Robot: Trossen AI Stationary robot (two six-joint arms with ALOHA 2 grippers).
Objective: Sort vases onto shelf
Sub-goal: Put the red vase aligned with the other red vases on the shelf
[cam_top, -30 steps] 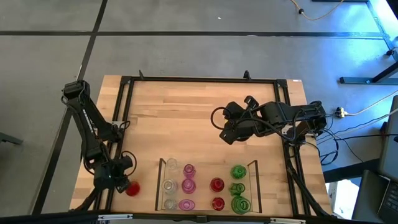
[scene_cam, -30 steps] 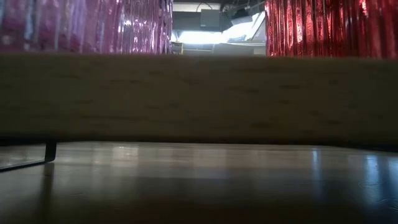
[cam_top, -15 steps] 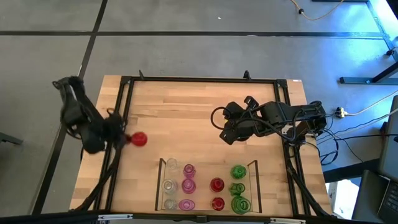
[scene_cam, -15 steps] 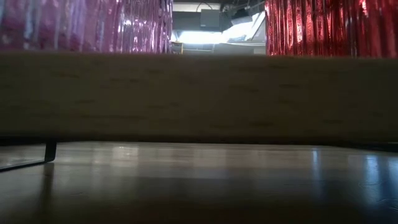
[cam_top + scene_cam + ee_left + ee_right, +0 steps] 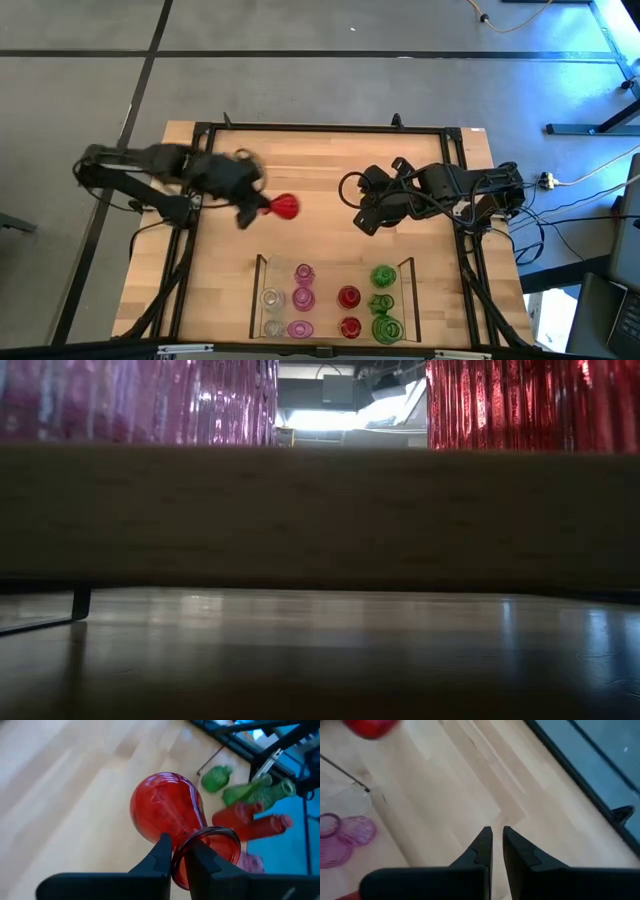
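In the overhead view the left arm reaches in from the table's left edge, and the left gripper (image 5: 262, 206) hangs over the bare wood left of centre, clamped on a red vase (image 5: 285, 207) by its rim; the wrist view shows one finger (image 5: 161, 854) outside the neck and the other inside it, the round belly pointing away from the camera. Below that, at the near edge, the shelf (image 5: 258, 290) holds the sorted vases in columns: clear (image 5: 272, 298), then pink (image 5: 303, 296), then red (image 5: 348, 297), then green (image 5: 383, 277). To the right, the right gripper (image 5: 368, 219) hovers above the table just beyond the shelf, with nothing in it, its fingers (image 5: 483, 846) drawn almost together with only a thin slit between them
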